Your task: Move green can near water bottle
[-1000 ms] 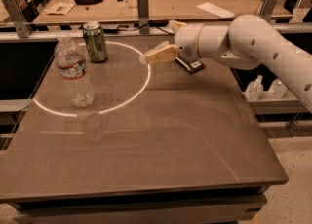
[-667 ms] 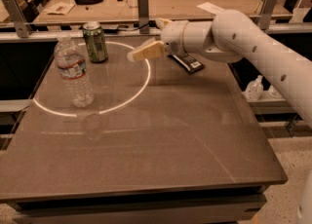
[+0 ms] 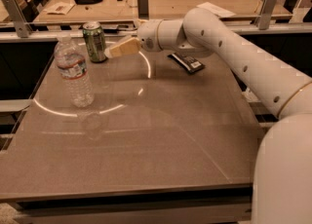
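Observation:
The green can [image 3: 94, 41] stands upright at the far left of the brown table [image 3: 146, 135], silver top showing. The water bottle [image 3: 74, 72] stands upright in front of it and a little to the left, clear and ribbed with a red-and-blue label band. My gripper [image 3: 111, 51] with tan fingers [image 3: 122, 48] reaches in from the right on the white arm [image 3: 219, 43]. Its tip is just right of the can, at the can's lower half, very close to it or touching.
A black flat packet [image 3: 185, 62] lies on the table behind the arm. A bright ring of light [image 3: 141, 79] marks the tabletop. Metal rails [image 3: 14, 13] and a second bench with small items stand behind. The arm's base fills the lower right corner.
The gripper has moved left across the table from near the black packet to right beside the green can. The can and the bottle have not moved.

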Available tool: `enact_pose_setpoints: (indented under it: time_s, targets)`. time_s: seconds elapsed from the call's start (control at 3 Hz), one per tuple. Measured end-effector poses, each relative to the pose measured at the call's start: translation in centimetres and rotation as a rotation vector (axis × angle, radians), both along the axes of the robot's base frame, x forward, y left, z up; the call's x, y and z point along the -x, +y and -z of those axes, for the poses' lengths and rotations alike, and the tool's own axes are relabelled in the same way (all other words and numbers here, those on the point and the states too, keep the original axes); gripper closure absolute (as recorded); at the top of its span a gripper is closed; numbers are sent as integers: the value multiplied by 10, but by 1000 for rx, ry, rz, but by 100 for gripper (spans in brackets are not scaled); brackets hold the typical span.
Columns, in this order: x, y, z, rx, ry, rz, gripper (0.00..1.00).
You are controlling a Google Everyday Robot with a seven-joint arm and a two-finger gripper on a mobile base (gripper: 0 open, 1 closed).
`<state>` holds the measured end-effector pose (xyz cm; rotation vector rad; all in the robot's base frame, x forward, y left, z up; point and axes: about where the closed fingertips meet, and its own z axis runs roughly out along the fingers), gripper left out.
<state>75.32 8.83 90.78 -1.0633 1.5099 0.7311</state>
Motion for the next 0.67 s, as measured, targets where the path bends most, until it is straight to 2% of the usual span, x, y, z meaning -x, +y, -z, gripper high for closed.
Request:
enact_pose_setpoints:
  time_s: [0.67]
  targets:
    - [-14, 64, 3, -62, -10, -87, 0]
